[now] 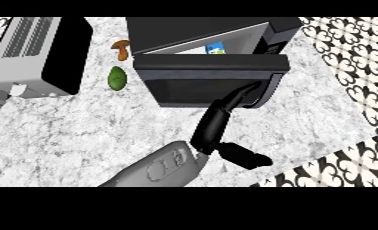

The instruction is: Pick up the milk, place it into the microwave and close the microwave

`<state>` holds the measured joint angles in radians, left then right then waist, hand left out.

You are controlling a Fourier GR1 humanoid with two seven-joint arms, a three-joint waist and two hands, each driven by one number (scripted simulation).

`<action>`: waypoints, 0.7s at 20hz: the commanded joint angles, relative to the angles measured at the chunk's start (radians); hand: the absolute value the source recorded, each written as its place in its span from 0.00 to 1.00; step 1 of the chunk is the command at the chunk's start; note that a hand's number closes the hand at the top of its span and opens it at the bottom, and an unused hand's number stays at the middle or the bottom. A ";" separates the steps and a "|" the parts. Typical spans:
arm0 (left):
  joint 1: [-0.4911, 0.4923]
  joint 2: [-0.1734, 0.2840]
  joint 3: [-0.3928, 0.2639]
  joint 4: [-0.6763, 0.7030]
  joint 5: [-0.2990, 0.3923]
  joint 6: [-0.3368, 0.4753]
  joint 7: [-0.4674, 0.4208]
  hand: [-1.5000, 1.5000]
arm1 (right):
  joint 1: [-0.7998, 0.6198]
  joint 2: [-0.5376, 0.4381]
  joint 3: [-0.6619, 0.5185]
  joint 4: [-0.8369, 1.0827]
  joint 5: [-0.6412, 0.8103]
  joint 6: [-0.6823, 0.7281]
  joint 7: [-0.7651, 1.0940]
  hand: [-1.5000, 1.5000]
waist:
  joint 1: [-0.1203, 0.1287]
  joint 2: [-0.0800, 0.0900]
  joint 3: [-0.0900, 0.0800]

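So the count: one microwave (210, 44), one milk (217, 49) inside it, one toaster (40, 54), one mushroom (120, 47), one avocado (117, 78), one hand (218, 124).

microwave door (210, 76) nearly shut, narrow gap above, counter (88, 124) open left

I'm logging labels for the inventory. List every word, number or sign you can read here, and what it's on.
None can be read.
Milk inside the microwave: a blue patch on its face, too blurred to read.
Microwave door, toaster oven, right hand: no lettering shows.
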<state>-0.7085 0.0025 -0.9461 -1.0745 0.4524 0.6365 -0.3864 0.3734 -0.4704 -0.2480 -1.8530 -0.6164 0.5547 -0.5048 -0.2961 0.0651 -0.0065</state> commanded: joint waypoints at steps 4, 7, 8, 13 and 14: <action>-0.092 -0.002 0.027 0.063 0.079 0.022 -0.031 0.00 | -0.048 -0.036 0.007 -0.001 -0.050 0.038 0.018 0.00 | -0.028 0.016 0.003; -0.122 -0.002 0.033 0.083 0.110 0.031 -0.038 0.00 | -0.067 -0.052 0.006 -0.013 -0.070 0.037 0.035 0.00 | -0.043 0.020 0.001; -0.133 -0.002 0.027 0.082 0.110 0.041 -0.049 0.00 | -0.070 -0.063 -0.003 -0.005 -0.091 0.042 0.041 0.00 | -0.051 0.018 0.002; -0.177 -0.002 0.040 0.119 0.160 0.047 -0.060 0.00 | -0.089 -0.084 -0.003 -0.003 -0.118 0.053 0.058 0.00 | -0.075 0.025 0.003; -0.186 -0.002 0.038 0.131 0.164 0.049 -0.065 0.00 | -0.086 -0.083 0.001 -0.004 -0.125 0.054 0.062 0.00 | -0.083 0.025 0.004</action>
<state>-0.8558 0.0013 -0.9171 -0.9713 0.5872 0.6779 -0.4383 0.2976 -0.5393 -0.2475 -1.8599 -0.7184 0.5960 -0.4516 -0.3601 0.0868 -0.0034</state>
